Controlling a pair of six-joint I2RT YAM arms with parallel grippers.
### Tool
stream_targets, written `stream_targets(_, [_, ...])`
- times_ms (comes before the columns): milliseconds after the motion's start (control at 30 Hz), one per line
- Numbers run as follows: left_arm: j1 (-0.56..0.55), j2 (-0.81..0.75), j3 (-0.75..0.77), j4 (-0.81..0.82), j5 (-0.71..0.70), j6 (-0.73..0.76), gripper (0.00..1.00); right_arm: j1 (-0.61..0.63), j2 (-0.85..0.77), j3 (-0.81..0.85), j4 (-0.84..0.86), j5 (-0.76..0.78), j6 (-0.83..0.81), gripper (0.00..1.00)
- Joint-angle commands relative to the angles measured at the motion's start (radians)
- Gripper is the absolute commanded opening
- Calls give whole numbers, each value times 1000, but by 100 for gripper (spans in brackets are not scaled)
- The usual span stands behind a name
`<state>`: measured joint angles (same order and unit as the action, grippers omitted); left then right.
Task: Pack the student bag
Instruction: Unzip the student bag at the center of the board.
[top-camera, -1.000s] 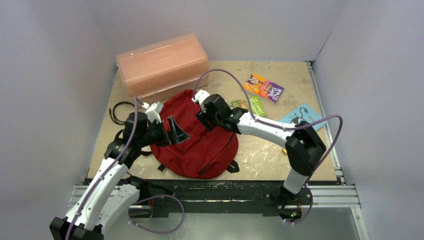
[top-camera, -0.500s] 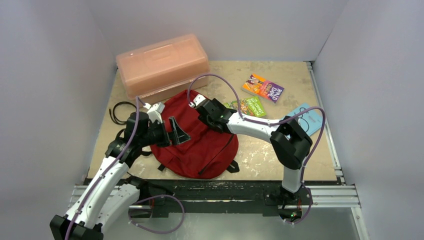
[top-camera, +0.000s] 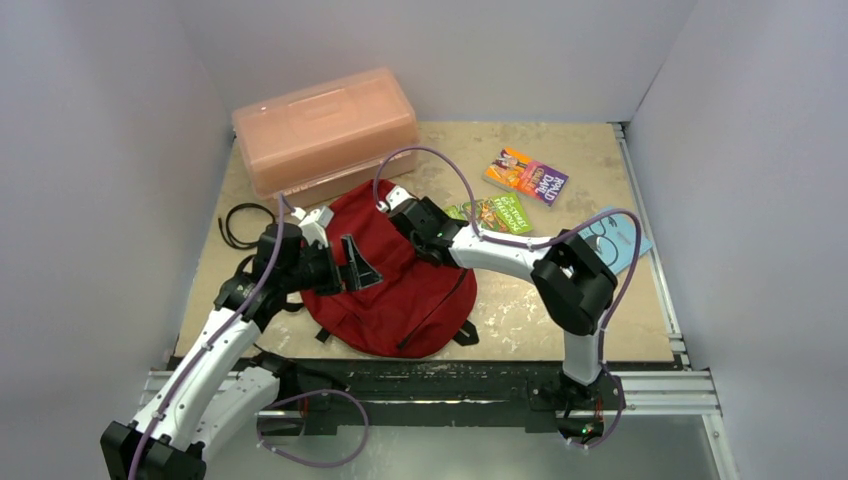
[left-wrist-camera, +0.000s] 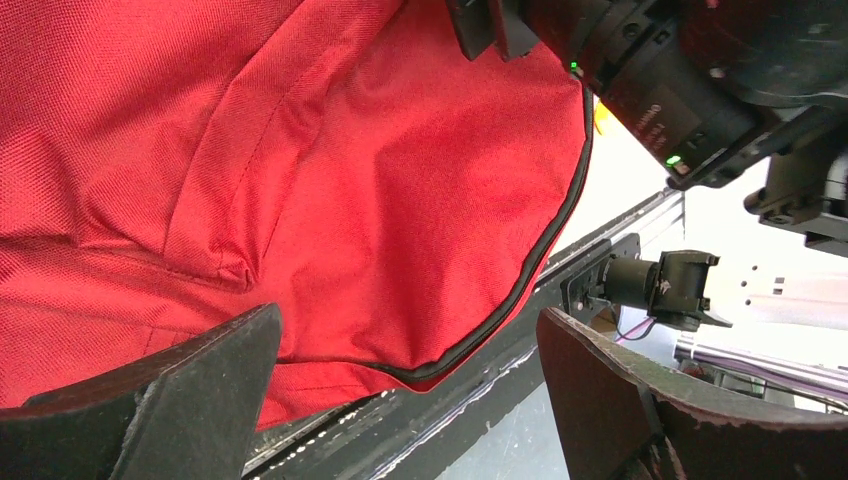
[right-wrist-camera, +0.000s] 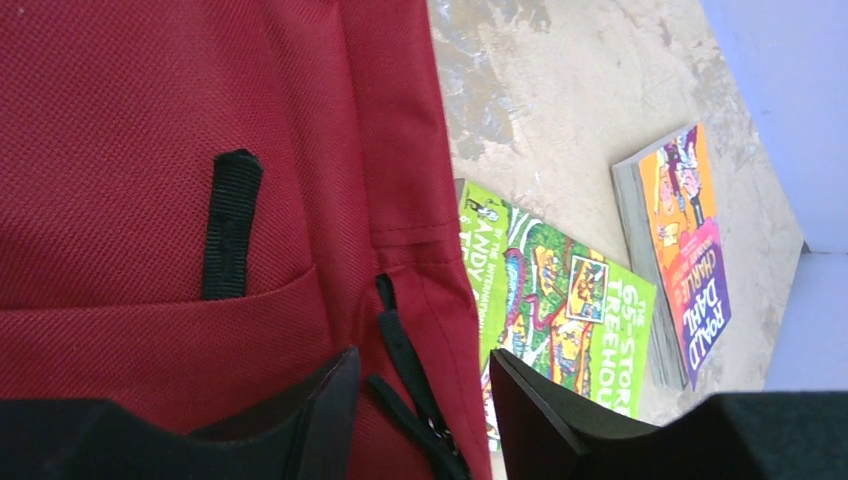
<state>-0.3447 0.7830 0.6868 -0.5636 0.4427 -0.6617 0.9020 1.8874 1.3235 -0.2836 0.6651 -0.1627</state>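
Observation:
The dark red student bag (top-camera: 400, 285) lies flat in the middle of the table, its black zipper line curving across the front. My left gripper (top-camera: 355, 262) is open over the bag's left side; in its wrist view the red fabric (left-wrist-camera: 330, 190) and its black piping edge lie between the wide jaws. My right gripper (top-camera: 400, 215) is closing over the bag's top right edge. Its wrist view shows the red fabric (right-wrist-camera: 150, 180) and the black zipper pull tabs (right-wrist-camera: 405, 375) between the jaws. A green book (top-camera: 498, 213) lies just right of the bag, also in the right wrist view (right-wrist-camera: 560, 310).
A translucent orange-pink plastic box (top-camera: 325, 130) stands at the back left, touching the bag's top. An orange and purple book (top-camera: 528, 176) and a light blue book (top-camera: 612, 236) lie at the right. A black cable (top-camera: 240, 222) is coiled at the left.
My right gripper has turned and started closing at the bag's top edge, its forearm swinging in over the table. My left gripper has barely moved.

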Motion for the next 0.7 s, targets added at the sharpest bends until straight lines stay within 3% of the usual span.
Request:
stream_targets(0, [-9,8,19,10,18,2,100,-2,31,25,46,24,-12,52])
stream_targets(267, [-19,36,36,24,17,-3,100,-2,-35,-24,102,74,33,23])
stream_targets(500, [-46,182,118,112,29,-24,100,-4,-173,-146,239,35,129,0])
stream_targets(667, [-100,353,187,197,-18,-50,98,-19,-244,-220,302,-7,210,0])
